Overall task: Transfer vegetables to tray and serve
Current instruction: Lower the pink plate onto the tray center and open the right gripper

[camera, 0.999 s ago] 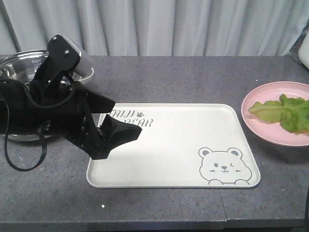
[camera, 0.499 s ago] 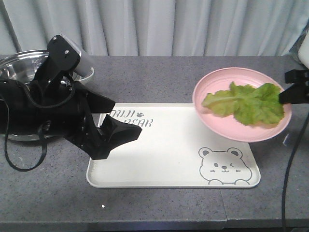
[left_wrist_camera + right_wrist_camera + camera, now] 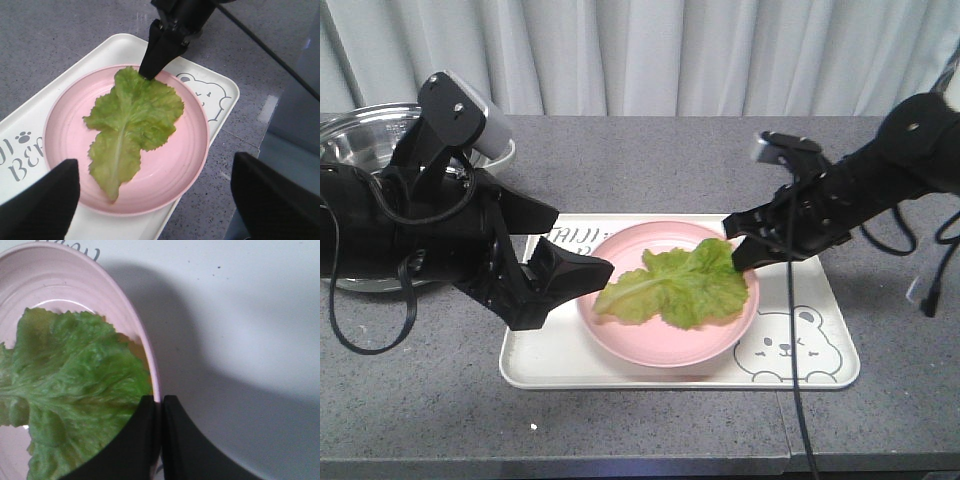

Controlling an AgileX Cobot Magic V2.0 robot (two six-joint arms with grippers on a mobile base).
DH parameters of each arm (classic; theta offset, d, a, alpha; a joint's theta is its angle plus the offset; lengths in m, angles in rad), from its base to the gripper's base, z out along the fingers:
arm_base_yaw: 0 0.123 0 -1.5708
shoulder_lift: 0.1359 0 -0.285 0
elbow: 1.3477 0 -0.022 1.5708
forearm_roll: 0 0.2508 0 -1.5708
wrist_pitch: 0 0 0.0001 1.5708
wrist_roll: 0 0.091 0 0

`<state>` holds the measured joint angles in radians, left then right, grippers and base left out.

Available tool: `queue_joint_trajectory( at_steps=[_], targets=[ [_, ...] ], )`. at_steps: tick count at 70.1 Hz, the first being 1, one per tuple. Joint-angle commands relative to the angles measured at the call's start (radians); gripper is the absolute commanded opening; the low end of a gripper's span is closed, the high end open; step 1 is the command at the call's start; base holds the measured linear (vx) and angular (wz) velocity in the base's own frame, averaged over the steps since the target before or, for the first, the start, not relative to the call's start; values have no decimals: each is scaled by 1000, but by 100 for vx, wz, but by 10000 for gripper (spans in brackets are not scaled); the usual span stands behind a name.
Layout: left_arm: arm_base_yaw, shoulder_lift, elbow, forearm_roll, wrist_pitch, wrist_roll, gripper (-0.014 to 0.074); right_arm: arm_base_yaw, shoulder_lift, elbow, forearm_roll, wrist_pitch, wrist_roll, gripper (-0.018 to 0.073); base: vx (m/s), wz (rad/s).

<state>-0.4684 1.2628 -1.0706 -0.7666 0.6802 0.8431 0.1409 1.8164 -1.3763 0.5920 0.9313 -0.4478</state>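
Pinching the rim of the pink plate (image 3: 655, 350) with my right gripper (image 3: 738, 250), jaws clamped tight on it, I have the plate over the middle of the cream bear-print tray (image 3: 548, 352), can't tell if it touches; the lettuce leaf (image 3: 680, 285) lies flat on the plate. My left gripper (image 3: 582, 240) hangs spread wide, holding nothing, over the tray's left end. Tray lies on a grey speckled countertop (image 3: 670, 160), steel bowl (image 3: 360, 135) at rear left, pale pleated curtain (image 3: 670, 50) closing off the back.

left claw (image 3: 582, 240) spread wide, high | right claw (image 3: 737, 256) pinched on plate (image 3: 650, 345) rim
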Motion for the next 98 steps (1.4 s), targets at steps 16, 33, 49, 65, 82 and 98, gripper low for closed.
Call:
queue_joint_trajectory(
  at_steps=[16,33,49,65,82,98],
  targets=[
    [-3,-32,-27,-42,-30,-2,583,19,6,-24,-25,-110,77,18,0,0],
    [-3,-32,-27,-42,-28,-2,583,19,6,-24,-39,-118,91,196,0,0],
    [-3,-32,-27,-42,-4,-2,583,16,-24,-24,-94,-108,88,379,0,0],
    [-3,-32,-27,-34,4,-2,583,16,-187,-24,-291,-44,184,370,0,0],
    [-3,-32,-27,-34,5,-2,583,19,-418,39,-377,12,267,351,0,0],
    [6,-38,-27,-5,14,-86,583,17,-622,261,-452,-63,276,338,0,0]
  ],
)
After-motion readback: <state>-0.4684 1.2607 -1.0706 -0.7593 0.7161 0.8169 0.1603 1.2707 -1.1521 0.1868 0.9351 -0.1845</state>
